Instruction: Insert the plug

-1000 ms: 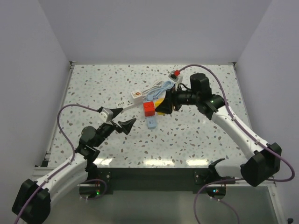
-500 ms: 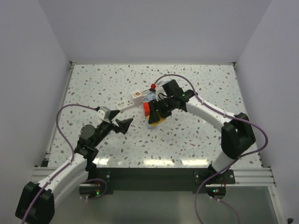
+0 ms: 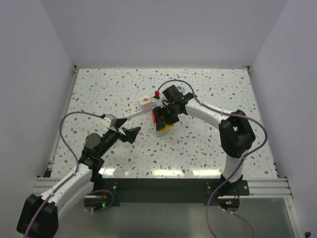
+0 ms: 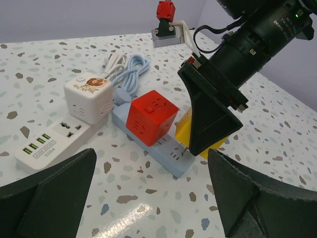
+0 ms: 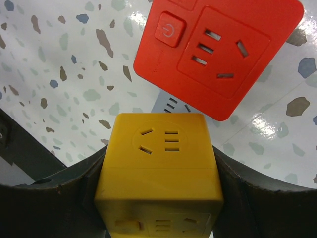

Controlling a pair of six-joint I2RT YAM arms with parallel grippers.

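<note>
Lying on speckled tbl [image 4: 124,198]: blue strip [image 4: 168,161].

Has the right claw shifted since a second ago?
Yes. Seen from above, the right claw, gripping the yellow plastic cube socket, has moved down, closer to the table.

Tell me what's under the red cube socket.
The red cube sits on a light blue power strip, whose near end sticks out. The strip's face beneath the cube is covered, so whether prongs are seated there cannot be seen. The yellow cube is beside it, not under.
</note>
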